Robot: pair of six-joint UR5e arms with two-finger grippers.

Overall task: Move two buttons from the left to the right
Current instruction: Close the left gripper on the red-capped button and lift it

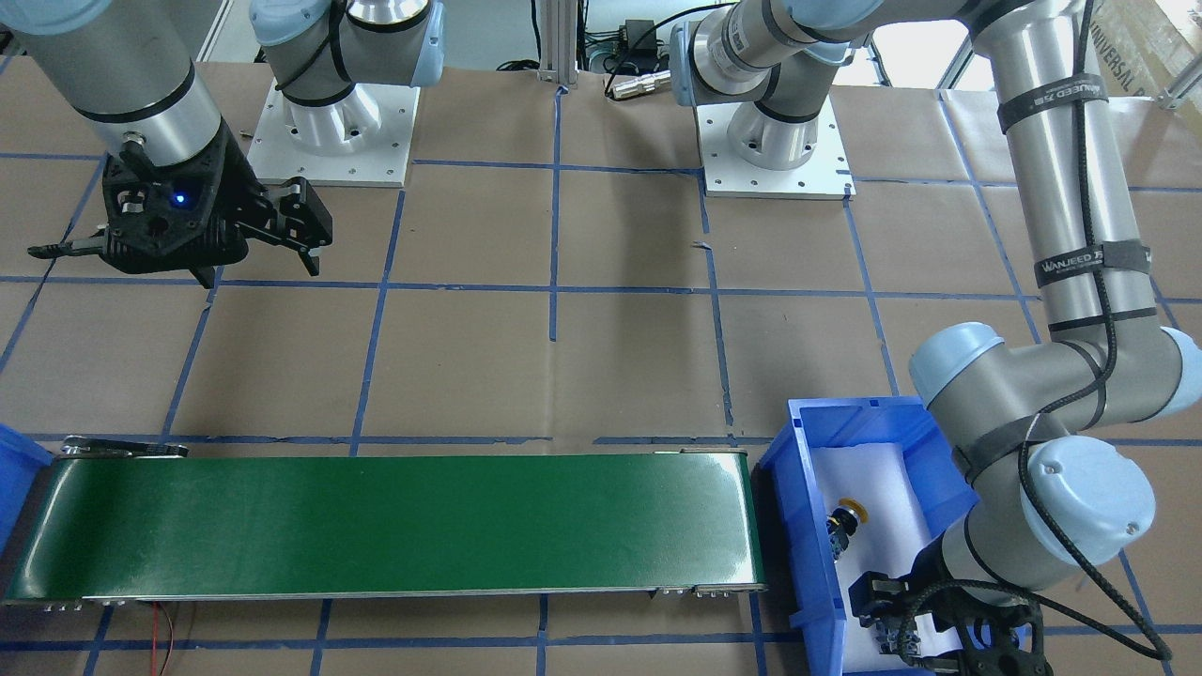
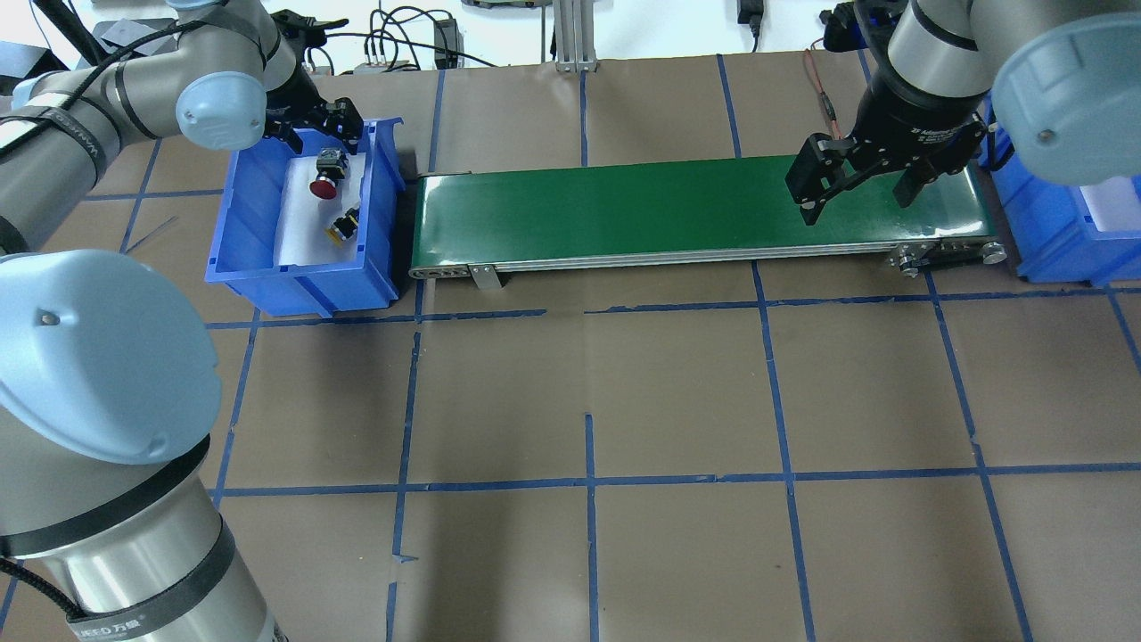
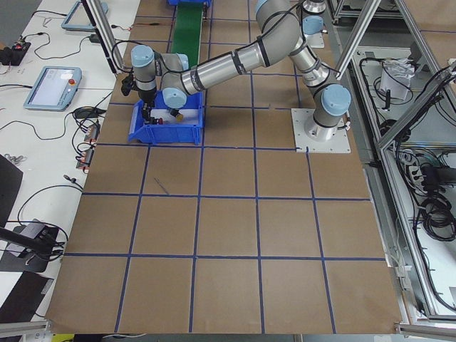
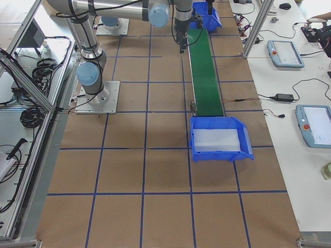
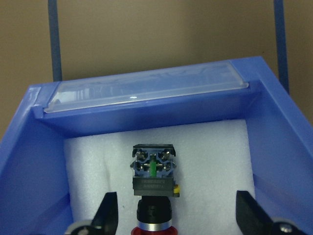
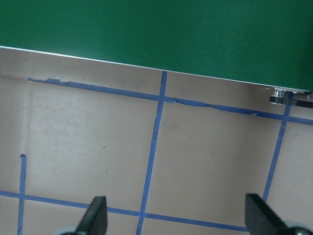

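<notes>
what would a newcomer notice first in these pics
A long green conveyor belt runs along the far side of the table, with a blue bin at its left end holding a red button and a yellow button. The left gripper hangs open over the red button, while the right gripper hovers open near the belt's other end.

My fingers [image 5: 108, 213] spread wide, either side of red-capped button [image 5: 153, 182], not touching. Button lies on white foam [image 5: 215, 161] inside blue bin [image 5: 276, 127].
</notes>
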